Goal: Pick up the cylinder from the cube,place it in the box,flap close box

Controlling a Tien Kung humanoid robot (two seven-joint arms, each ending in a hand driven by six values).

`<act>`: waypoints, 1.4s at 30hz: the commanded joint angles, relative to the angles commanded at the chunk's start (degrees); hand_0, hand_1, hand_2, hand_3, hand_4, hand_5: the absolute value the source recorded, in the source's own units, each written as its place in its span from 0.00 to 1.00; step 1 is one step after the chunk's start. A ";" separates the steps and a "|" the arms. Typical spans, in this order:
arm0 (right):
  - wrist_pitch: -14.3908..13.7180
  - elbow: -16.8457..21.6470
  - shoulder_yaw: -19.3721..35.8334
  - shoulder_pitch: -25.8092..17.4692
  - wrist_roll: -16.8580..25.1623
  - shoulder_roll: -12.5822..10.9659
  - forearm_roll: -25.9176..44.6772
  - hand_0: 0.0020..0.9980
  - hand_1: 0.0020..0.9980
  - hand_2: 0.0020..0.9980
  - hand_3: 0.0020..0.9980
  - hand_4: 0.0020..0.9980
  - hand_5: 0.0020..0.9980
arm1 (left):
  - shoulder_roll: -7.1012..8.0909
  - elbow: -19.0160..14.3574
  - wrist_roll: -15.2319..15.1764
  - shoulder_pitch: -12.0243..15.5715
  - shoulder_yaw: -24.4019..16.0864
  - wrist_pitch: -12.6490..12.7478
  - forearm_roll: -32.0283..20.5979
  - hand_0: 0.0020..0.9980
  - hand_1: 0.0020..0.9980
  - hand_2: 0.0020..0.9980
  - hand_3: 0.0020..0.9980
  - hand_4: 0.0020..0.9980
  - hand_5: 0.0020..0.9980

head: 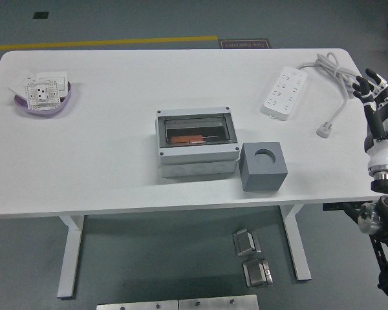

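One hand [374, 97] is in sight, the right, raised at the tabletop's [116, 148] right edge with its fingers [362, 84] spread and holding nothing. It hangs just off that edge, near the far right corner, well apart from the box [196, 142] and the cube [263, 166].

Near the middle of the tabletop, toward the near edge, sits the box with its clear flap down. Through the flap an orange shape [187, 138] shows inside; I cannot tell whether it is the cylinder. Just beside the box, on its right, stands the cube, and the round hole in its top looks empty.

Toward the far right corner lies a power strip [284, 92], its cord [326, 68] looping to a plug [324, 131] near the right edge. At the far left corner rests a purple dish [26, 107] with white socket plates [42, 90] piled in it.
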 joint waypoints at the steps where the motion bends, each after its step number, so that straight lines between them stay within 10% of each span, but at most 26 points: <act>1: -0.11 0.03 0.11 -0.06 0.02 0.02 -0.11 0.81 0.75 0.77 0.82 1.00 0.68 | 0.08 0.00 0.00 -0.04 0.12 0.01 -0.11 0.63 0.59 0.55 0.59 0.49 0.08; 42: -2.05 1.61 5.09 -0.72 -0.21 0.83 -3.46 0.79 0.73 0.75 0.79 1.00 0.66 | 1.13 0.00 0.06 0.50 1.68 0.28 -2.22 0.63 0.58 0.55 0.59 0.49 0.07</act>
